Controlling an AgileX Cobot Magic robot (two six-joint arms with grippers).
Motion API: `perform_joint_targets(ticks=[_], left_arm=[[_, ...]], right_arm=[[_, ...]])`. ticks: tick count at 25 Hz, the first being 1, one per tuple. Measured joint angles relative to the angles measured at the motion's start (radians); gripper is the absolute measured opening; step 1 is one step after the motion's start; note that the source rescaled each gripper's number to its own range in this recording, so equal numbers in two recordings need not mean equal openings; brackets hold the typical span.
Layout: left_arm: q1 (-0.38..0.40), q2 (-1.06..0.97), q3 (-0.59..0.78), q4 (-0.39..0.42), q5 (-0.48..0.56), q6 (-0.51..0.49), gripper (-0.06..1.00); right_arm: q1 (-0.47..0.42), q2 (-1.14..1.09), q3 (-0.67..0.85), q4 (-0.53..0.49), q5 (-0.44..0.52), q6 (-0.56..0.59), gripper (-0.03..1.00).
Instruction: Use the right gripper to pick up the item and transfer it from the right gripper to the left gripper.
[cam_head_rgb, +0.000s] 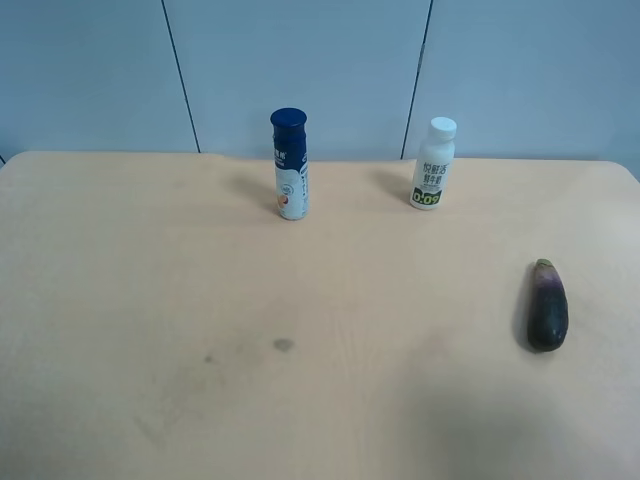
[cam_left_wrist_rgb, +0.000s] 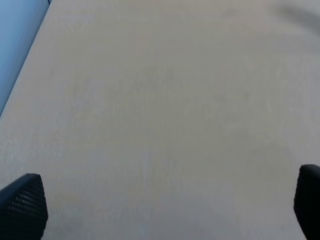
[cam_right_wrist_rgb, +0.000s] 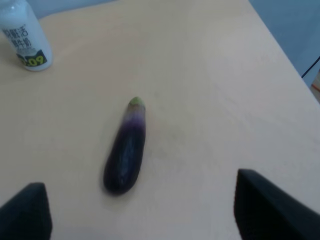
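Right gripper: my two black fingers stand partly open, one at each edge of the right wrist view, gripping nothing.

The eggplant lies flat on the table, ahead of these fingers and touching neither. It is closer to one finger than to the other. Its green stem end points away from me, toward the table's far edge.

Exterior high view: the eggplant lies near the view's right edge, well apart from the white bottle and the blue-capped bottle. Both bottles stand upright at the far side.

Left gripper: fingers wide apart above the tabletop, gripping nothing.
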Motion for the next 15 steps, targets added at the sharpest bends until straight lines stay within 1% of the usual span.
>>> perform_joint_targets(ticks=[4,5,6,8,9,11,15], left_arm=[[0.000,0.000,0.000,0.000,0.000,0.000,1.00],[0.000,0.000,0.000,0.000,0.000,0.000,1.00],[0.000,0.000,0.000,0.000,0.000,0.000,1.00],[0.000,0.000,0.000,0.000,0.000,0.000,1.00],[0.000,0.000,0.000,0.000,0.000,0.000,1.00],[0.000,0.000,0.000,0.000,0.000,0.000,1.00],[0.000,0.000,0.000,0.001,0.000,0.000,1.00]], right_arm=[[0.000,0.000,0.000,0.000,0.000,0.000,0.47],[0.000,0.000,0.000,0.000,0.000,0.000,0.52],[0.000,0.000,0.000,0.000,0.000,0.000,0.59],[0.000,0.000,0.000,0.000,0.000,0.000,0.84],[0.000,0.001,0.000,-0.002,0.000,0.001,0.89],[0.000,0.017,0.000,-0.003,0.000,0.003,0.96],[0.000,0.083,0.000,-0.002,0.001,0.003,0.99]])
